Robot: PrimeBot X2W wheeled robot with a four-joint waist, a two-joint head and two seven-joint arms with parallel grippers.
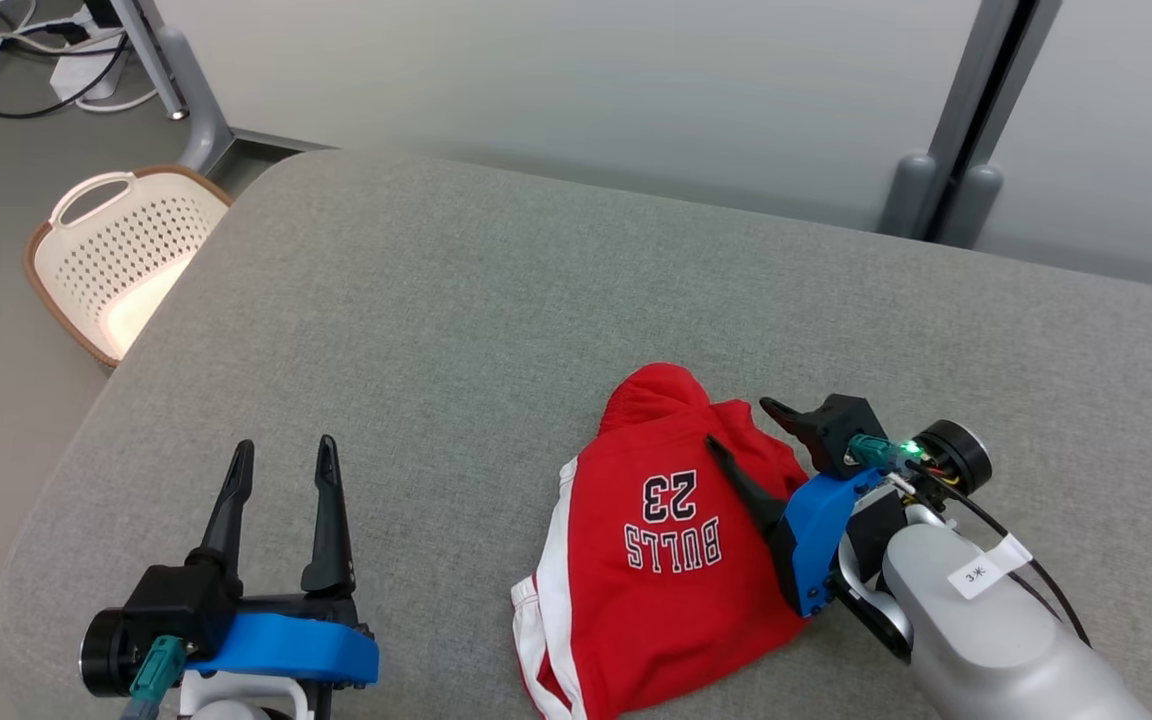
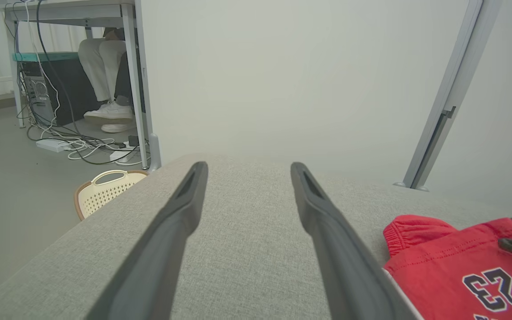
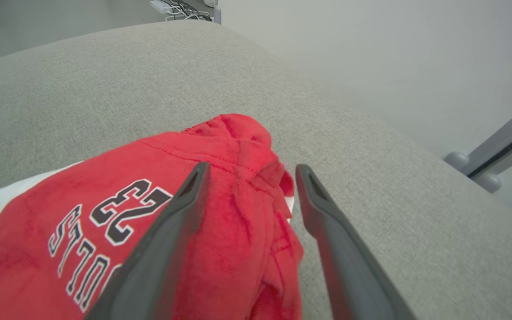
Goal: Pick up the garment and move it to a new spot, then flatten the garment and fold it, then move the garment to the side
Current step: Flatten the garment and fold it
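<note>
Garment (image 1: 656,560) lies crumpled on the grey padded table (image 1: 456,300), toward the near edge and right of the middle. It is a pair of red shorts with white side stripes, and the print "BULLS 23" faces up, upside down from my head. A gathered red band is bunched at the end toward the far edge, and the white-striped end points to the near edge.

My right gripper (image 1: 738,422) is at the garment's right side with its jaws spread wide and nothing between them clamped. One finger lies over the red cloth just beside the number, and the other is over the bare grey cover just past the rumpled right edge. I cannot tell whether either finger presses on the fabric.

My left gripper (image 1: 285,443) hangs over bare table near the near left corner, well apart from the garment, jaws likewise wide and empty, fingers pointing to the far edge.

Off the table's left edge, on the floor, stands a cream perforated basket (image 1: 121,255).
</note>
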